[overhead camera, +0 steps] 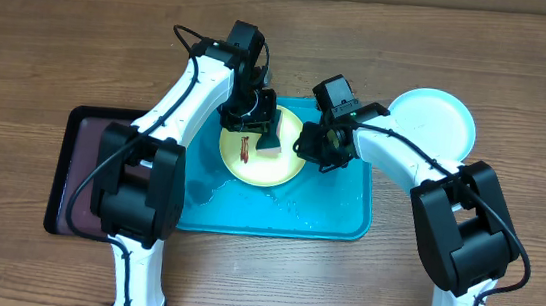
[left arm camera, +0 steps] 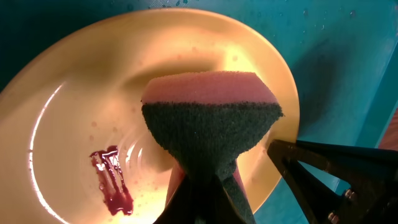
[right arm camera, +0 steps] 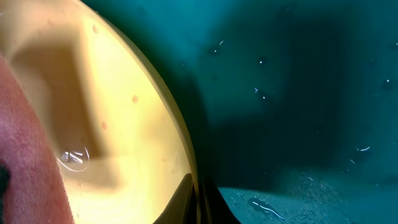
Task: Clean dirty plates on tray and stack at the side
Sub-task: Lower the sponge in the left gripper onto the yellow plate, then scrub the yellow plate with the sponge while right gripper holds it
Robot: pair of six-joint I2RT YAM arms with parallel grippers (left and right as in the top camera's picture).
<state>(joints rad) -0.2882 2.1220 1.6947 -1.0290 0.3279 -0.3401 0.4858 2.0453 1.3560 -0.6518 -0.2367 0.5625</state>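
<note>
A yellow-green plate (overhead camera: pixel 261 152) with a brown-red smear (overhead camera: pixel 243 150) lies on the teal tray (overhead camera: pixel 327 214). My left gripper (overhead camera: pixel 260 132) is shut on a pink and dark green sponge (left arm camera: pixel 211 124), which it holds above the plate to the right of the smear (left arm camera: pixel 112 180). My right gripper (overhead camera: pixel 312 145) is shut on the plate's right rim (right arm camera: pixel 186 162), one finger on each side. A pale blue plate (overhead camera: pixel 435 123) lies on the table to the right of the tray. The white plate is not seen.
A dark maroon tray (overhead camera: pixel 75 169) lies to the left of the teal tray. Water drops cover the teal tray floor (right arm camera: pixel 298 93). Bare wooden table (overhead camera: pixel 63 42) surrounds both trays.
</note>
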